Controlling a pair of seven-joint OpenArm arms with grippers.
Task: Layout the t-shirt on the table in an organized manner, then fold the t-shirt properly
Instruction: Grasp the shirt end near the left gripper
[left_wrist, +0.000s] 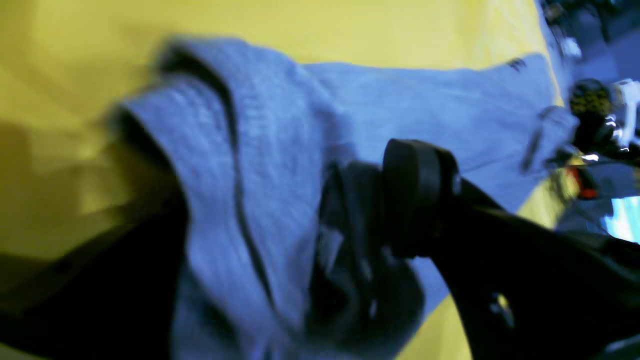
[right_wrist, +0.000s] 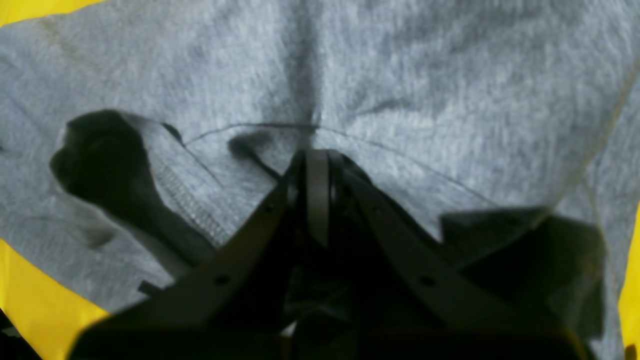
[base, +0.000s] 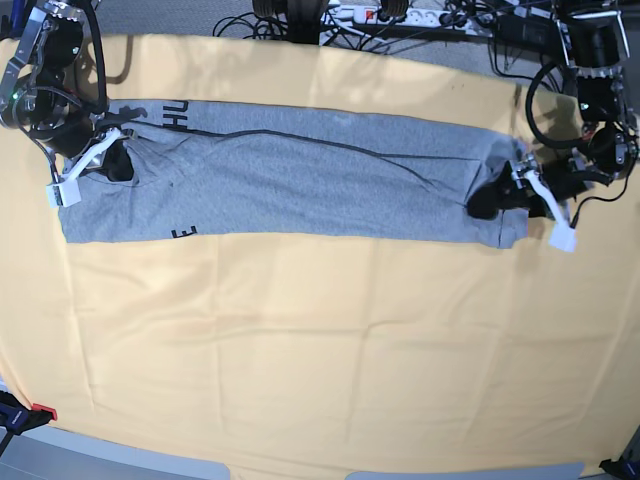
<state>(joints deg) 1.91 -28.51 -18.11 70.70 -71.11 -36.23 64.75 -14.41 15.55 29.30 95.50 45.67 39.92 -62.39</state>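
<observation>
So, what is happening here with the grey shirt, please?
A two-armed robot is folding a grey t-shirt on the yellow-covered table. The shirt lies as a long band, already folded lengthwise. The right gripper is shut on fabric at one end; the left gripper is at the other end, with cloth bunched around it.

Two arms reach in from the far corners, each bent down at the wrist toward its own end of the t-shirt (base: 290, 180).

Right gripper (right_wrist: 317, 165): jaws fully together, black fingers meeting in a point, a fold of grey cloth pinched between the tips. The wrist sits low, with white finger parts angled down and outward.

Left gripper (base: 500, 200): jaws spread wide. One black finger pad (left_wrist: 417, 195) lies against bunched cloth; its wrist view is motion-blurred, so I cannot tell whether cloth is gripped. Forearm runs back and upward, cables looping beside it.
</observation>
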